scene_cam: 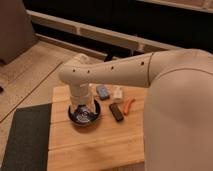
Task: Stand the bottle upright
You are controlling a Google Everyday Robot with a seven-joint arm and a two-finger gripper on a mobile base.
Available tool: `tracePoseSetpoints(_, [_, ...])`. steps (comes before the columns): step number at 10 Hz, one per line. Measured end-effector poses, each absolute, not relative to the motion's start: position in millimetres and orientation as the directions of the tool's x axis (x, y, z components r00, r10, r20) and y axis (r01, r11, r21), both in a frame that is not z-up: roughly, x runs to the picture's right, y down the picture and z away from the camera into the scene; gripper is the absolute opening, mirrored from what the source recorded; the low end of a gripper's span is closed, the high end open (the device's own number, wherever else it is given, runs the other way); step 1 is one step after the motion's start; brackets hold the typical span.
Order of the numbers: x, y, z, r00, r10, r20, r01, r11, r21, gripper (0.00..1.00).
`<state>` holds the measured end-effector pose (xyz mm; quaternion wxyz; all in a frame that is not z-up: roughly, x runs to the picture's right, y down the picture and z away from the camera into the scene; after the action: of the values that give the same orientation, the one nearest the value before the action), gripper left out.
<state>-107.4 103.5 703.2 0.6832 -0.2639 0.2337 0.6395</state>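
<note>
- The robot's cream arm point(150, 75) fills the right side of the frame and reaches across to left of centre. There it bends down into a short upright wrist.
- The wooden table point(95, 147) takes up the lower middle, its planks running left to right. Everything small sits on its upper half.
- A dark mat point(25, 135) lies on the floor at lower left, right against the table's left edge.
- The gripper point(83, 114) is the pale piece just below the wrist, over a dark round bowl. It is well above the table top, left of centre, and seen from above. It is part open, and nothing can be seen held in it.
- A flat black bar point(116, 111) lies just right of the bowl, apart from it and set at a slant.
- A small blue-grey block point(102, 91) lies right of the gripper, close to the wrist.
- The bottle point(118, 93) — small and whitish — sits near the centre, just right of the block and directly above the black bar. It is well clear of the gripper. Whether it stands or lies cannot be told.
- A thin orange thing point(129, 104) lies right of the bar — below and right of the bottle.
</note>
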Motion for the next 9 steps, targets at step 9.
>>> tracePoseSetpoints(9, [-98,83,714,0.103,0.778,-0.62,-0.995,0.08,-0.064,0.65])
